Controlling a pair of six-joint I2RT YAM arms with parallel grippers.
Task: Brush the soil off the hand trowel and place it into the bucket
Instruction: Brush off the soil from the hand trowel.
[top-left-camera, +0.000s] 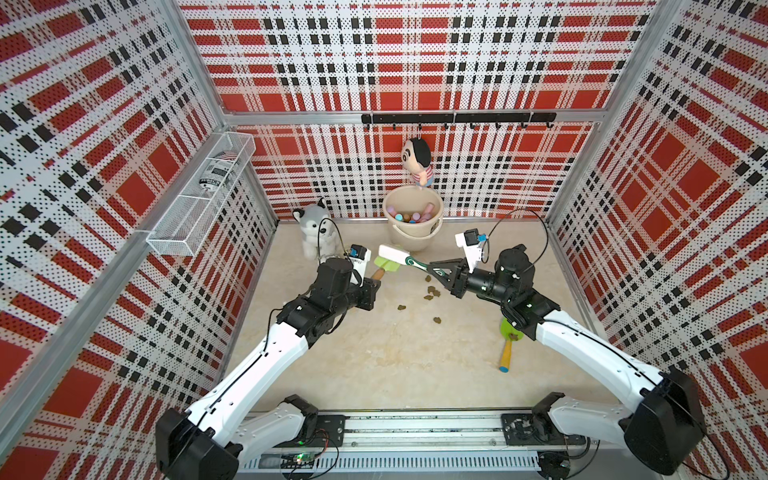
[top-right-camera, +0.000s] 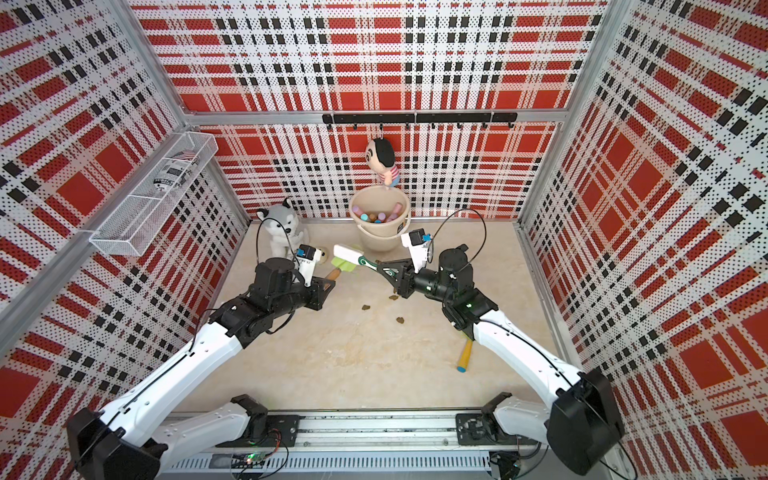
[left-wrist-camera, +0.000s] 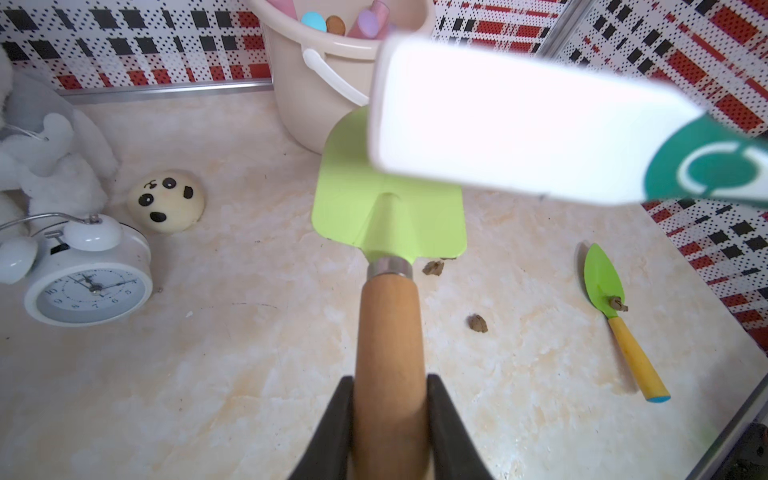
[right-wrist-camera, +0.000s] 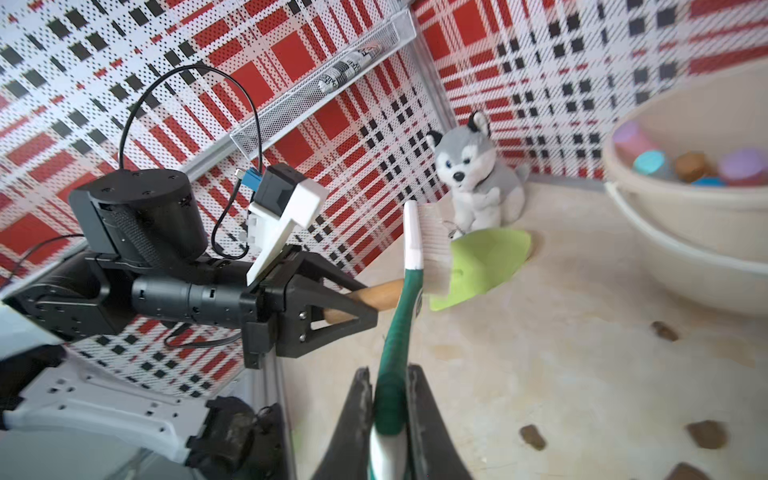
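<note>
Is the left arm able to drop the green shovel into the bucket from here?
Probably yes. The left gripper is shut on the shovel, and the bucket stands just past its blade. Only the brush in the right gripper lies across the blade and should lift away first.

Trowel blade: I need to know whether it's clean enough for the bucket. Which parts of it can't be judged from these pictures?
Left wrist view: the blurred brush head covers much of the trowel blade at its far end.
Both top views: the blade is too small for crumbs to show, and the brush head overlaps it.
Right wrist view: the bristles hide the strip behind them.
</note>
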